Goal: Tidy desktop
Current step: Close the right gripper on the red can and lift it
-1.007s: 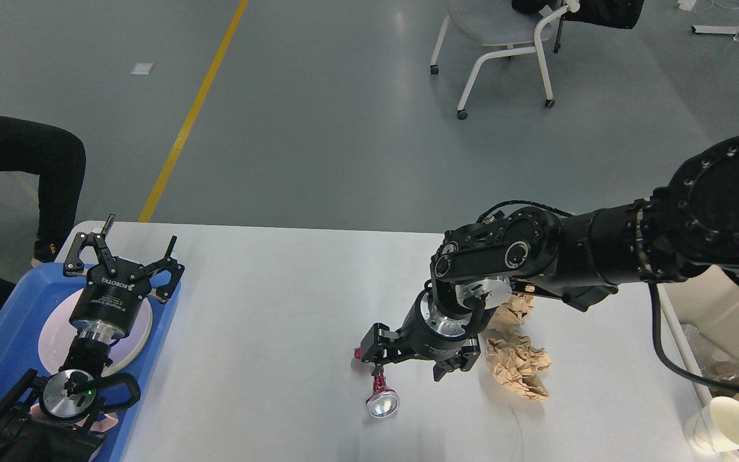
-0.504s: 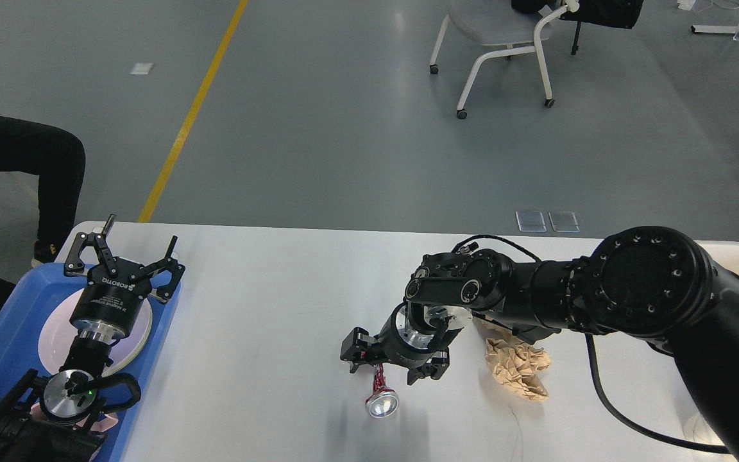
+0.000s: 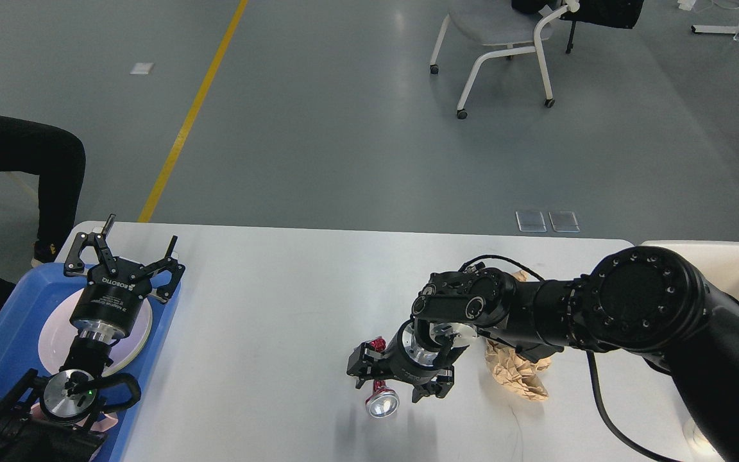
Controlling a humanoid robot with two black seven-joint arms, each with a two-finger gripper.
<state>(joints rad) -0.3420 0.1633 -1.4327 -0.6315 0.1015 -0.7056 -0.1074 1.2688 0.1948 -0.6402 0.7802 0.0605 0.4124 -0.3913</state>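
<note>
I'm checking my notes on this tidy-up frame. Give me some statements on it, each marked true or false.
1. The right hand is down over the small red foil object on the desktop. True.
2. The left hand holds crumpled paper. False: it is open, above the blue tray.
3. The crumpled brown paper lies in the tray. False: it lies on the desktop, beside the right arm.
4. A white plate sits in the tray. True.
</note>
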